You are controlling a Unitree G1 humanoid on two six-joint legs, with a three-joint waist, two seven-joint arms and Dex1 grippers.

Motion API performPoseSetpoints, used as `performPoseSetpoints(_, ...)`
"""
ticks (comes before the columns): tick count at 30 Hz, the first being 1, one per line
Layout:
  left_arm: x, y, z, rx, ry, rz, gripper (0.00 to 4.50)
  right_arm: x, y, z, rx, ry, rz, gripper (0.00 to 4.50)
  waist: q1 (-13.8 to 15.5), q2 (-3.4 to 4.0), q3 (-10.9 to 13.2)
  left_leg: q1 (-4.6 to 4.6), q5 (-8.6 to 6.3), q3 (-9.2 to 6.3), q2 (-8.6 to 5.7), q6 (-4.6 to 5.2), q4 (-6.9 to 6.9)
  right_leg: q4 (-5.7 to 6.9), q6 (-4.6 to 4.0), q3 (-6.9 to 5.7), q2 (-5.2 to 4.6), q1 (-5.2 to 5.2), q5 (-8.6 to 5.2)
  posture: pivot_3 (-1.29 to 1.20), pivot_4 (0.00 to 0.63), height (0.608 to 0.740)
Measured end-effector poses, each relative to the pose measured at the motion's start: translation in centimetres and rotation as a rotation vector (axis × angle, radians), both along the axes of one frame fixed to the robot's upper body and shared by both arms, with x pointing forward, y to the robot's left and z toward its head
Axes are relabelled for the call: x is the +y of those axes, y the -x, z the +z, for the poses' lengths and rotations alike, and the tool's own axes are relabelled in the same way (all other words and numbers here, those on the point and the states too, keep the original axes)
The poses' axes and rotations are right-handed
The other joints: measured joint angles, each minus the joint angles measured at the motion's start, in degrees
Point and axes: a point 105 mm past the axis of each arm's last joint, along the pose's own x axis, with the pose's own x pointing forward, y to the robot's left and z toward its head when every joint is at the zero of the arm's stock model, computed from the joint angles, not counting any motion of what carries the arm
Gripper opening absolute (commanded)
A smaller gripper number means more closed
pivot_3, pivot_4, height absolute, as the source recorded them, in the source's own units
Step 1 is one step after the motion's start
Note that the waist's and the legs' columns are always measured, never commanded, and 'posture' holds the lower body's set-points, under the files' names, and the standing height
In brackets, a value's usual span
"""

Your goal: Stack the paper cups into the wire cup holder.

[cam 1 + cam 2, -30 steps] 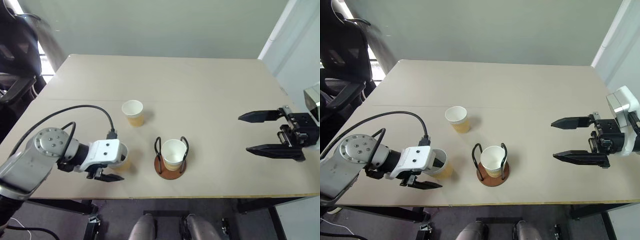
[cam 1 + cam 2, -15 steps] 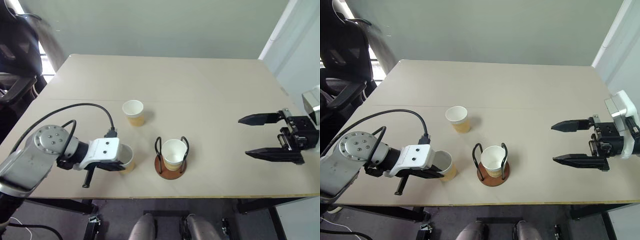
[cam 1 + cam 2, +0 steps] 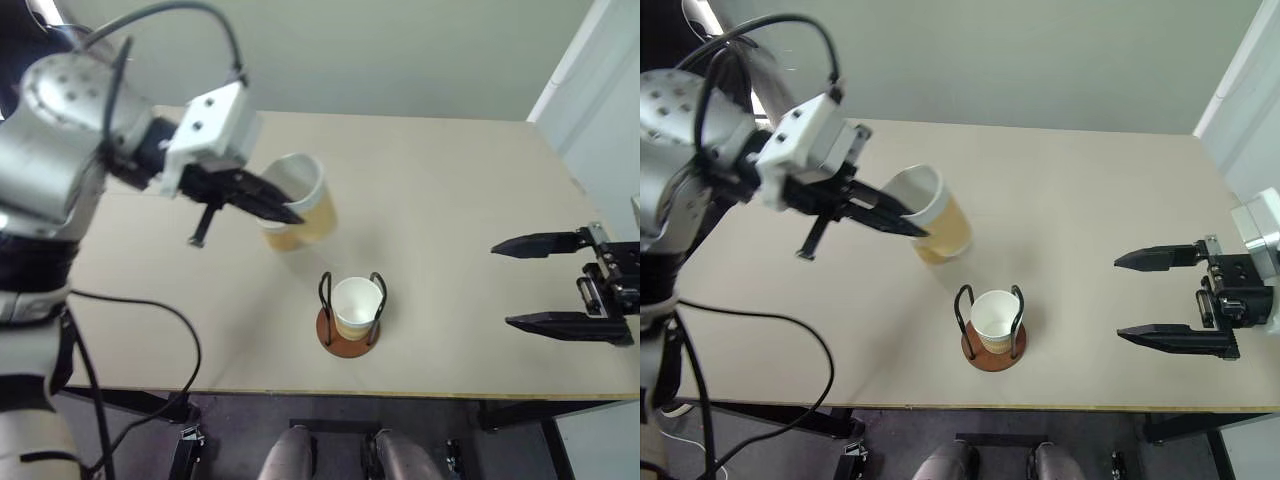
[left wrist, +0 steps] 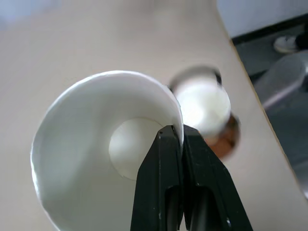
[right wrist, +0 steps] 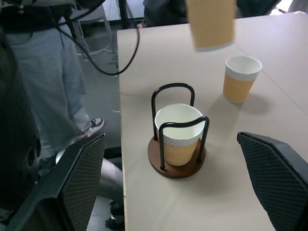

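White paper is all that's taking the grip here: the left gripper (image 4: 175, 132) has its jaws pinched fully together on the rim wall of one paper cup (image 3: 928, 212), one finger inside the mouth and one outside. The cup hangs in the air, tipped, just past the jaw tips. The wire cup holder (image 3: 992, 325) sits on the worktop (image 3: 450, 200) below and beyond those jaws, with a cup (image 3: 355, 304) already seated between its wire loops. The third cup (image 5: 241, 77) stands on the worktop, mostly hidden behind the held one in the head views.

How I'd do it: a rim pinch is flimsy, so I'd go slow and not swing. Get the cup upright first, bottom down, then centre it over the seated cup's mouth, between the two loops. Lower straight so the base slips inside without catching a wire or the rim. Only let go once it's nested, because I think a tilted drop would just bounce off.

The right gripper (image 3: 1165, 296) hangs well off to the side of the holder, jaws spread wide with nothing between them.

Versus a second ago: the left gripper was low at the near edge with its jaws around that cup on the worktop. Now they're clamped and the cup has come up and across toward the holder. The right one has barely budged.
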Motion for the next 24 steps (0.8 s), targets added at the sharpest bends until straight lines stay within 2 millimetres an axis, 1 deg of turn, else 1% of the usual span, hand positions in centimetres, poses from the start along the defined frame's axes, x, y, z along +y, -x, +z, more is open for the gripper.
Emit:
performPoseSetpoints(4, -2.7, 0.2, -2.6, 0.085, -0.069, -0.147, 0.04, 0.0, 0.3, 0.0, -0.012, 0.001, -0.036, 4.5, -0.3, 0.03, 0.0, -0.16, -0.17, 0.06, 0.01, 0.14, 0.39, -0.01, 0.32, 0.0, 0.0, 0.02, -0.01, 0.0, 0.15, 0.74)
performPoseSetpoints(6, -3.6, 0.4, -3.2, 0.084, -0.106, -0.203, 0.04, 0.2, 0.4, 0.0, -0.019, 0.007, -0.043, 4.5, -0.3, 0.04, 0.0, -0.23, -0.21, 0.07, -0.01, 0.22, 0.48, -0.11, 0.46, 0.02, 0.0, 0.02, 0.03, 0.0, 0.15, 0.74)
performPoseSetpoints(10, -4.4, 0.5, -3.8, 0.046, -0.17, -0.282, 0.04, 0.4, 0.7, 0.0, -0.033, 0.014, -0.066, 4.5, -0.2, 0.06, 0.0, -0.31, -0.24, 0.06, -0.05, 0.36, 0.51, -0.39, 0.65, 0.09, 0.0, 0.08, 0.06, 0.0, 0.15, 0.74)
performPoseSetpoints(15, -4.6, 0.2, -5.1, 0.036, -0.224, -0.338, 0.04, 0.5, 1.0, 0.0, -0.046, 0.022, -0.096, 4.5, -0.1, 0.09, 0.1, -0.49, -0.24, 0.06, -0.07, 0.5, 0.57, -0.68, 0.88, 0.12, 0.0, 0.08, 0.2, 0.0, 0.15, 0.74)
performPoseSetpoints(24, -5.8, 1.0, -5.3, 0.075, -0.187, -0.421, 0.04, 0.5, 1.4, -0.3, -0.053, 0.03, -0.141, 4.5, 0.1, 0.1, 0.1, -0.6, -0.37, 0.11, -0.17, 0.73, 0.73, -0.87, 1.12, 0.16, -0.08, 0.13, 0.34, 0.0, 0.15, 0.74)
